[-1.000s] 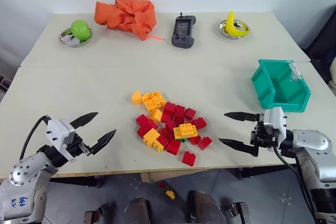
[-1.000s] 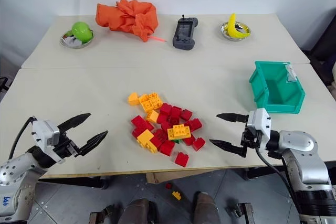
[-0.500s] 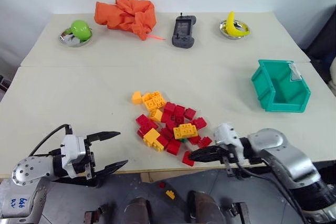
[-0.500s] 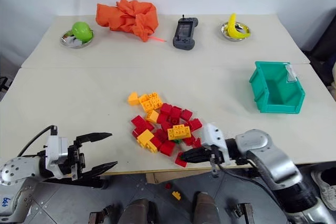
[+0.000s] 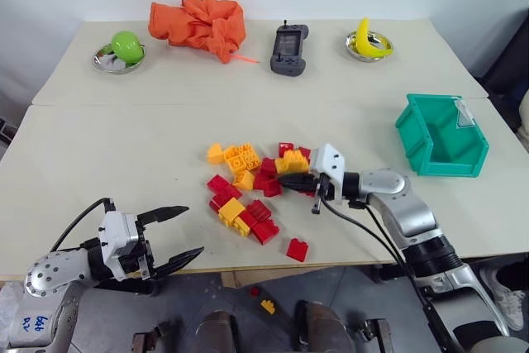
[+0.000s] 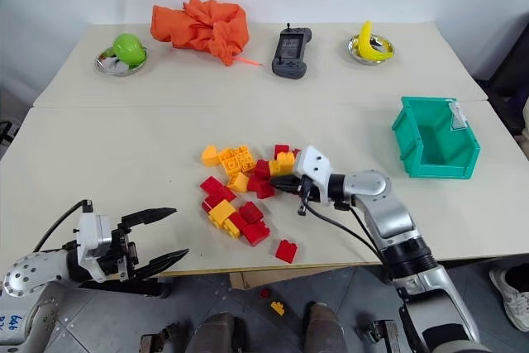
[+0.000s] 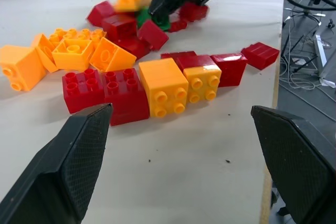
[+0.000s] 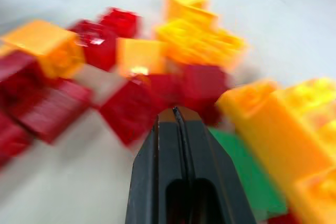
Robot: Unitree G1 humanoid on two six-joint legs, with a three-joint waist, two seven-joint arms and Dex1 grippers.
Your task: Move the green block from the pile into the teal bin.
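The pile (image 5: 248,192) of red and yellow-orange studded bricks lies loosely spread at the middle of the near table. My right gripper (image 5: 287,181) is shut with nothing in it, its tip pushed in among the bricks on the pile's right side. The green block (image 8: 247,179) lies right beside that tip, under a yellow brick; it also peeks out behind red bricks as the green block (image 7: 157,20) in the left wrist view. The teal bin (image 5: 442,134) stands at the table's right, open side up. My left gripper (image 5: 195,230) hangs open over the front edge, left of the pile.
One red brick (image 5: 297,249) lies alone near the front edge. On the far table are an orange cloth (image 5: 198,24), a dark game controller (image 5: 289,39), a banana in a dish (image 5: 369,39) and a round green fruit in a dish (image 5: 124,45). Two bricks (image 5: 263,299) lie on the floor.
My right gripper shut, then swept from the table's right front into the pile, knocking bricks apart and toward the far left. The left gripper stays open and has moved toward the front and right.
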